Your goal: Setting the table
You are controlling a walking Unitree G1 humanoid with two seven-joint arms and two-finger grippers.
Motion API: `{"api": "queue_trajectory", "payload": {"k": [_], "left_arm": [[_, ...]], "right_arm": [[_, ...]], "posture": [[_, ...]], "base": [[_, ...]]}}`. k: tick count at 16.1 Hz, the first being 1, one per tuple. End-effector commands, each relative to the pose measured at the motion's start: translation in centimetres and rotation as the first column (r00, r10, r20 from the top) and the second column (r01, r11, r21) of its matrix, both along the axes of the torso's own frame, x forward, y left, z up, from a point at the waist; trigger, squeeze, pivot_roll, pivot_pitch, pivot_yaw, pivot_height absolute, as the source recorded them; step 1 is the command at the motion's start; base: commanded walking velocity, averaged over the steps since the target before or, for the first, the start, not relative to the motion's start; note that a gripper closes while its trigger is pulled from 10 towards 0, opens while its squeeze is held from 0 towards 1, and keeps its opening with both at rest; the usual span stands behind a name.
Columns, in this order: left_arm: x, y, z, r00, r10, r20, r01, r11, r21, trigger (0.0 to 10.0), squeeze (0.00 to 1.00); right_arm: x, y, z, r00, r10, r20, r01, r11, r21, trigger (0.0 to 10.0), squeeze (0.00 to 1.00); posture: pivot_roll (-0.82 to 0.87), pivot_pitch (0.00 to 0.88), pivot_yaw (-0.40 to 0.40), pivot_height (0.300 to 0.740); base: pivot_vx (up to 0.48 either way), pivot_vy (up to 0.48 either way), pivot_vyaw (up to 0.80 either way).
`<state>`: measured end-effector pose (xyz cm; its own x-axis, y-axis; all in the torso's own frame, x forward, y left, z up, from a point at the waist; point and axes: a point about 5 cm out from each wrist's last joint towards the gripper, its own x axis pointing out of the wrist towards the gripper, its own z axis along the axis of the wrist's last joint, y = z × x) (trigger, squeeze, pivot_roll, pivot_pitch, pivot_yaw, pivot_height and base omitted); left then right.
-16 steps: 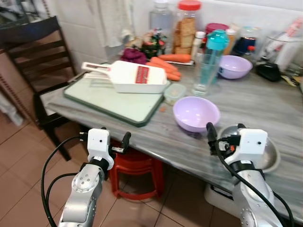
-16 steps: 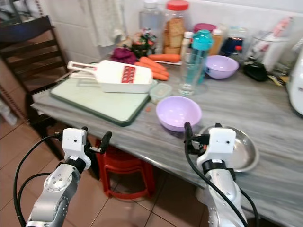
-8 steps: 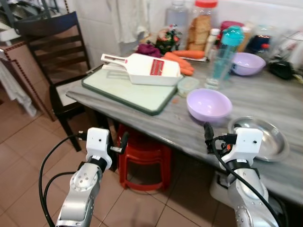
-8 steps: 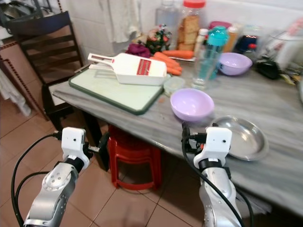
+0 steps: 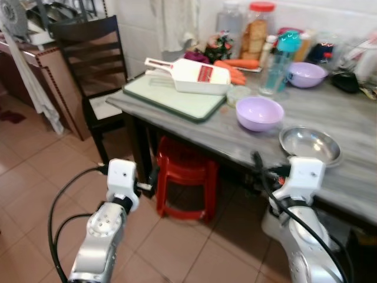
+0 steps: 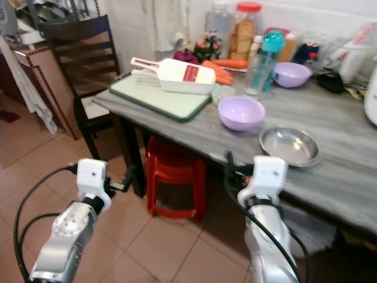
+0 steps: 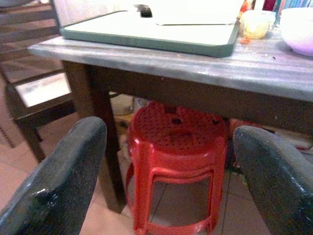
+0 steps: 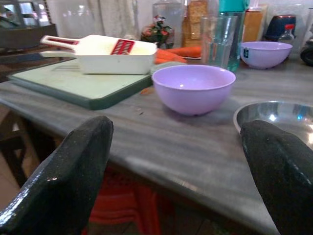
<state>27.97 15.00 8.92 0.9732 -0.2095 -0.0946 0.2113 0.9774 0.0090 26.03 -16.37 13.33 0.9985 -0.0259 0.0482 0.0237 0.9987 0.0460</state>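
Both claws are spread wide and carry nothing. Left claw (image 7: pixel 168 161) hangs slightly above and out from the worktop's (image 5: pixel 353 127) front edge, facing a red stool (image 7: pixel 177 129) under it. Right claw (image 8: pixel 176 161) sits well above the height of the front edge, forearm raised, facing a lilac bowl (image 8: pixel 193 88) and a steel plate (image 5: pixel 310 145) near that edge. A green cutting board (image 5: pixel 177 97) lies at the left corner.

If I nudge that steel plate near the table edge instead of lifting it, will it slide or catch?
The steel plate looks shallow, smooth and shiny, and it sits flat on the polished stone table, so it would probably slide readily. Its low sloped rim probably gives the fingers little to pinch. It lies close to the table's front edge, so a push toward the robot risks dropping it.
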Motion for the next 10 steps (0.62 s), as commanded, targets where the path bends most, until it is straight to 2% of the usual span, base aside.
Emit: {"api": "queue_trajectory", "payload": {"k": [1,7,8,10], "left_arm": [[-0.01,-0.22,0.00,1.000,-0.010,-0.006,0.010,1.000,0.002,10.0,0.00],[0.01,0.10,0.05,1.000,-0.018,-0.007,0.018,1.000,0.013,10.0,0.00],[0.00,0.11,0.04,1.000,-0.018,-0.008,0.018,1.000,0.014,10.0,0.00],[-0.17,0.00,-0.07,1.000,-0.022,-0.011,0.022,1.000,0.014,10.0,0.00]], "right_arm": [[0.12,-0.44,0.21,1.000,-0.017,0.002,0.017,1.000,-0.003,10.0,0.00],[0.51,-0.20,0.04,1.000,-0.017,-0.009,0.017,1.000,0.019,10.0,0.00],[0.55,-0.14,0.06,1.000,-0.017,-0.009,0.017,1.000,0.022,10.0,0.00],[0.64,-0.02,0.03,1.000,-0.010,-0.008,0.010,1.000,0.028,10.0,0.00]], "posture": [[0.02,0.000,0.018,0.740],[0.02,0.000,0.027,0.740],[0.02,0.000,0.029,0.740],[0.02,0.000,0.027,0.740]], "base": [[-0.296,0.000,0.00],[-0.297,0.000,0.00],[-0.300,0.000,-0.51],[-0.298,0.000,0.00]]}}
